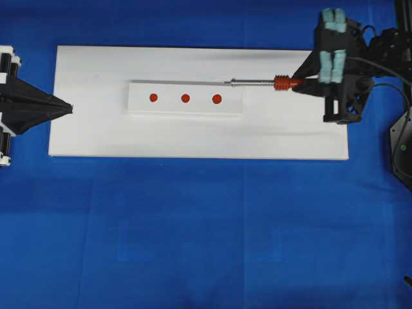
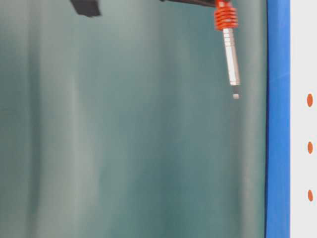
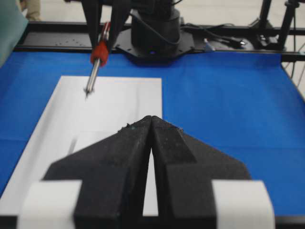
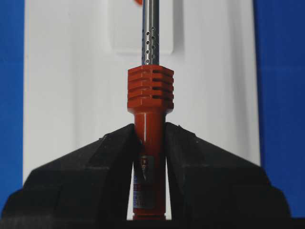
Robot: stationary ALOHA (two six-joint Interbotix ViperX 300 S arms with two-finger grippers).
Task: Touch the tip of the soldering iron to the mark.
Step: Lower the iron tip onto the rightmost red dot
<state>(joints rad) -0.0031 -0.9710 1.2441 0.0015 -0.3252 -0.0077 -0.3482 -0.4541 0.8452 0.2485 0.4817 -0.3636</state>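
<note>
While the orange-red-handled, silver-shafted soldering iron [image 1: 270, 82] is clamped in the right gripper [image 4: 149, 143] | step: approach, tip held above block's far edge | next: tip to be lowered onto red dot mark [image 1: 185, 98] nearest right arm | left gripper [image 3: 151, 129] closed, nothing held.

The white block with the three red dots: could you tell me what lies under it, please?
The white block rests on a white board, which lies on blue cloth. What is directly beneath the block is covered.

A big blue cloth [image 1: 193, 244] covers the table. A flat white board [image 1: 96, 135] lies on it. Behind the table hangs a soft grey-green curtain [image 2: 124, 139]. The light is bright and even.
</note>
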